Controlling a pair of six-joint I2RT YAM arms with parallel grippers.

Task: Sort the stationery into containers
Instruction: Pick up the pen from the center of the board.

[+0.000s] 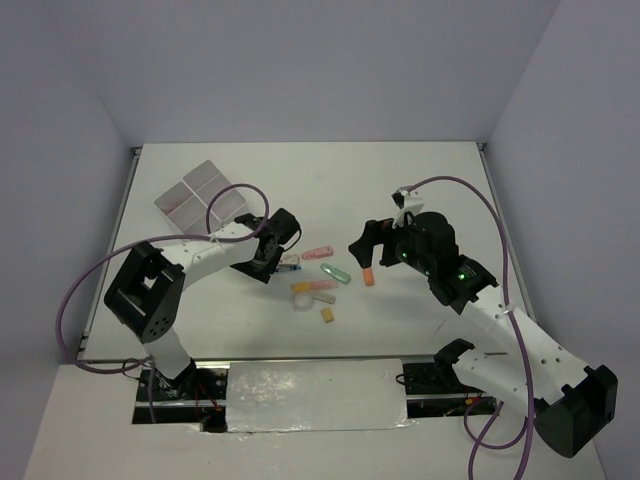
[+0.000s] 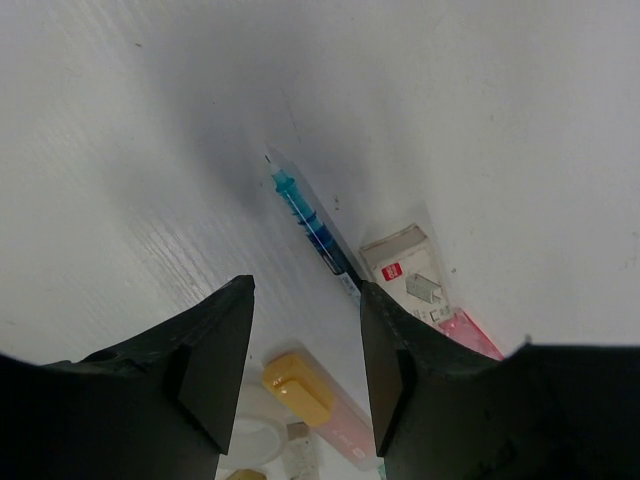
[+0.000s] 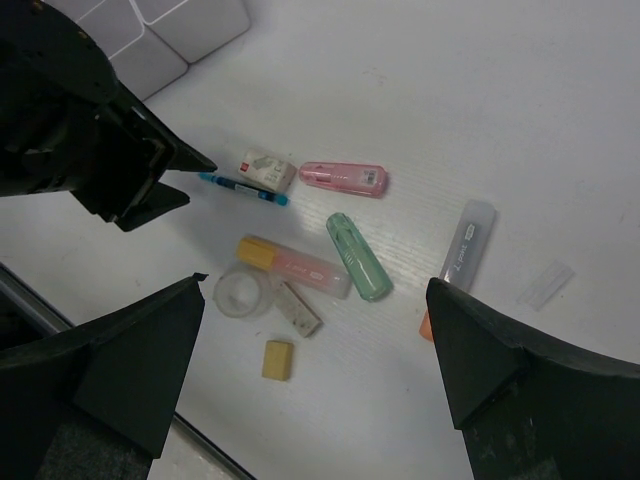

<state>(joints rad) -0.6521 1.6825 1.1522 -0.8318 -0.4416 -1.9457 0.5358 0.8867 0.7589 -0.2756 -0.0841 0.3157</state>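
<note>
The stationery lies loose mid-table. A blue pen (image 2: 305, 215) rests with its near end at the right fingertip of my left gripper (image 2: 305, 300), whose jaws stand apart with nothing clamped between them. A white box (image 2: 410, 275) and a pink marker (image 3: 345, 177) lie just past the pen. My right gripper (image 3: 315, 282) hangs wide open above a green marker (image 3: 358, 256), a yellow-capped pink marker (image 3: 295, 265), the tape ring (image 3: 240, 293), a greyish stick (image 3: 298, 308) and the tan eraser (image 3: 279, 359). An orange-tipped grey marker (image 3: 466, 245) lies by its right finger. The containers (image 1: 205, 195) sit at the far left.
A small clear cap (image 3: 545, 285) lies to the right of the pile. The left arm's purple cable (image 1: 85, 290) loops over the table's left edge. A taped strip (image 1: 315, 395) runs along the near edge between the arm bases.
</note>
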